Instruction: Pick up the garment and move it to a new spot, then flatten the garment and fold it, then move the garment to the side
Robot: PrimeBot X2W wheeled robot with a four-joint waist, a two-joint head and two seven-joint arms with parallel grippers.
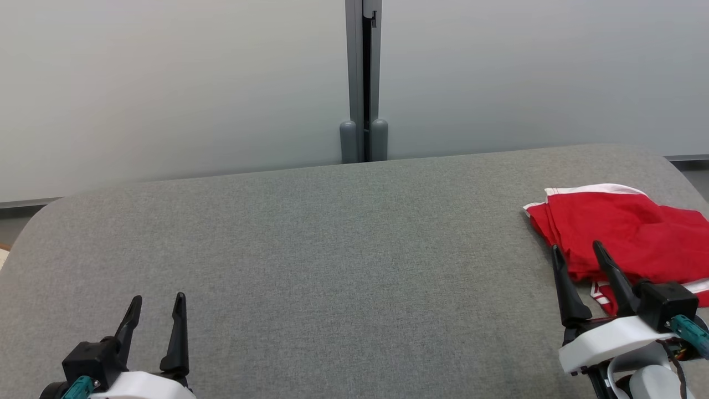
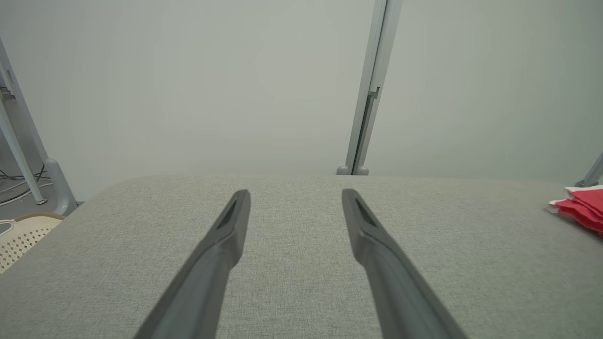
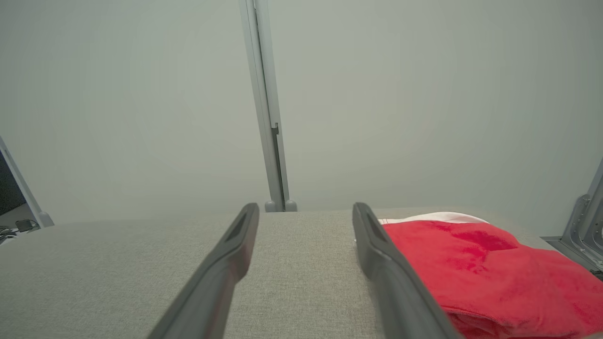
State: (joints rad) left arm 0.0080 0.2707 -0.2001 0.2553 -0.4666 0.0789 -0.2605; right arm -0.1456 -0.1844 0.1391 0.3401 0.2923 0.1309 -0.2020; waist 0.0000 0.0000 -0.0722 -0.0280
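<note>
You have the red fabric garment with white trim (image 1: 626,233) lying at about 3 o'clock on the grey cloth-covered table (image 1: 332,249), close to the rounded right edge. It sits in a compact, layered bundle rather than spread out, and its stacked hems face 9 o'clock. From that shape alone I can't tell you whether it is waiting to be lifted or is already folded and parked at the side.

Your right gripper (image 1: 577,247) is at 5 o'clock, its two long dark fingers spread as wide as they go and holding nothing. They point toward 12 o'clock along the garment's near-left corner. In the right wrist view the cloth lies just beside and partly under the right-hand finger. I can't tell whether that finger touches the cloth. The position seems chosen so that a short reach forward and down would bracket the layered edge.

Your left gripper (image 1: 158,299) rests at 7 o'clock, well apart from the garment, also fully spread and empty. It hangs over bare table, probably kept out of the way.

The middle of the table from 9 to 12 o'clock is the natural spot for spreading the cloth. If you pick it up, mind the right edge: a pinch that catches only the top layer could let the rest slide off.
</note>
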